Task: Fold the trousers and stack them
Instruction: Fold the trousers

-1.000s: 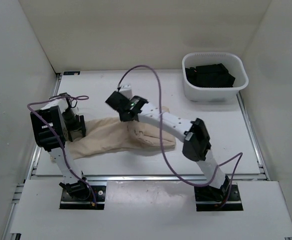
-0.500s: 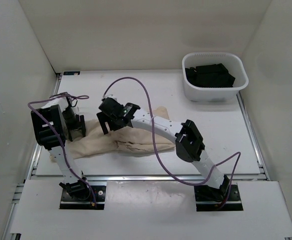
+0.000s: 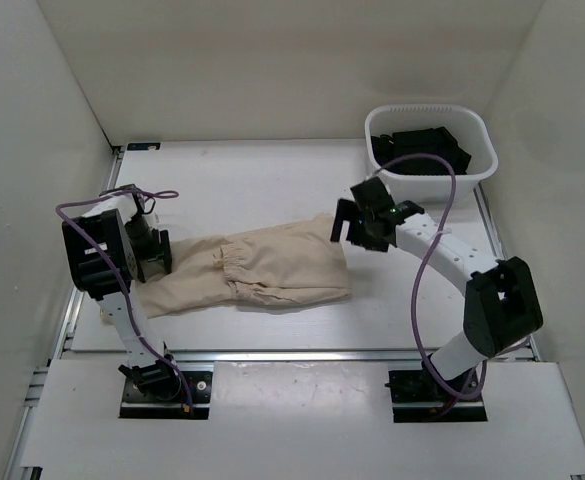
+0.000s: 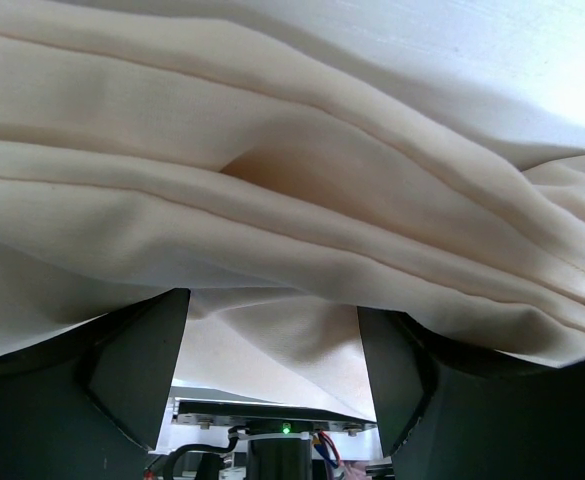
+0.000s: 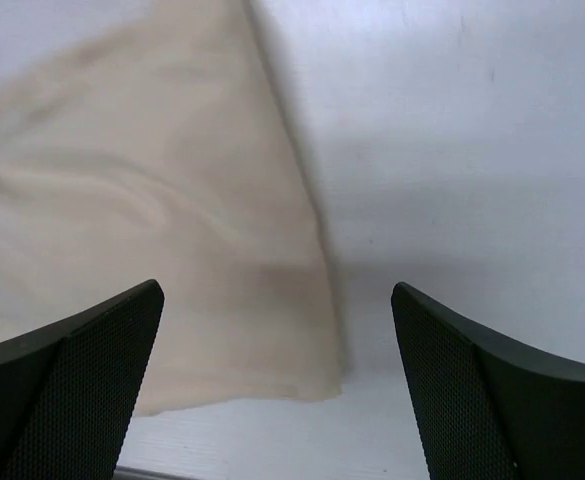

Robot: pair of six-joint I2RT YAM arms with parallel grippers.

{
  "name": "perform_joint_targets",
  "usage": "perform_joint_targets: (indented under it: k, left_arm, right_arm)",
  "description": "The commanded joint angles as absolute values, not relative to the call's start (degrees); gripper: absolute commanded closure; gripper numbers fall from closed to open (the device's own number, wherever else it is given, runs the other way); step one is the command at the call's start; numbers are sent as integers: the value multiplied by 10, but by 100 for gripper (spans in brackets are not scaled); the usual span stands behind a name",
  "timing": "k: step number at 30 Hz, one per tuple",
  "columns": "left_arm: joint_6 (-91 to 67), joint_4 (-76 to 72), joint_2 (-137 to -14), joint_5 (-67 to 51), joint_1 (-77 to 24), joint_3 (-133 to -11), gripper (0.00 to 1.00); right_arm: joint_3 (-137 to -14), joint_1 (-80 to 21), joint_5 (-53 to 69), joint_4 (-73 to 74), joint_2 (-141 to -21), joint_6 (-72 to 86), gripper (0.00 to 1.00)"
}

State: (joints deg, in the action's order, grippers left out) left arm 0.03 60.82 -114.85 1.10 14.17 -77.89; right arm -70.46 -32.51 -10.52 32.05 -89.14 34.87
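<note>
Leftmost, the left gripper [image 3: 156, 262] sits low at the left end of the light beige, thin cloth trousers [image 3: 262, 268]; in its wrist view its two dark fingers [image 4: 137, 365] stand wide apart, open, with wrinkled folds of the cloth draped across and over their tips, and no pinch on the fabric shows. The trousers lie flat on the white table [image 3: 272, 180], spread from the left gripper toward the middle, doubled over into a short wide shape; a gathered elastic edge sits on top near the middle, and the right edge ends in a fairly straight line. Just beside that right edge hangs the right gripper [image 3: 355, 222], above bare table and clear of the cloth; its wrist view shows both black textured fingers [image 5: 72, 385] spread fully apart, holding nothing, with the trousers' corner below and to the left. Farther right, at the far corner, stands a white plastic basket [image 3: 482, 165]; black folded garments [image 3: 420, 150] lie in it.
</note>
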Motion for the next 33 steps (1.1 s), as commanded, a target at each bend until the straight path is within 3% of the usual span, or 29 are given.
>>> perform_joint_targets:
  k: [1, 10, 12, 13, 16, 17, 18, 19, 21, 24, 27, 29, 33]
  left_arm:
    - [0, 546, -1141, 8, 138, -782, 20]
    - [0, 546, -1120, 8, 138, -772, 20]
    - [0, 546, -1120, 8, 138, -772, 20]
    - [0, 546, -1120, 8, 138, -772, 20]
    - [0, 557, -1108, 3, 138, -779, 19]
    - [0, 557, -1108, 3, 138, -779, 19]
    - [0, 568, -1101, -11, 138, -787, 19]
    - [0, 581, -1101, -18, 138, -796, 18]
    - [0, 599, -1081, -40, 138, -816, 17]
    - [0, 632, -1053, -59, 138, -841, 14]
    - [0, 657, -1034, -64, 138, -877, 3]
    - [0, 664, -1028, -64, 143, -897, 0]
    - [0, 671, -1021, -69, 149, -897, 0]
  right_arm:
    - [-606, -317, 7, 227, -886, 372, 1]
    - [-480, -316, 104, 34, -933, 444, 1]
    - [-466, -316, 113, 9, -946, 459, 6]
    - [-466, -316, 113, 9, -957, 465, 25]
    - [-435, -316, 119, -9, -957, 485, 58]
    - [-425, -306, 119, -15, -947, 496, 84]
    - [-415, -300, 119, -8, -922, 503, 96]
    - [-397, -291, 110, 3, -906, 503, 100]
    - [-389, -261, 86, 38, -836, 491, 100]
    - [-419, -210, 34, 216, -725, 435, 100]
    - [-527, -159, -37, 413, -638, 365, 100]
    - [-605, -143, -75, 547, -618, 338, 100]
    - [-792, -173, -74, 672, -665, 295, 100]
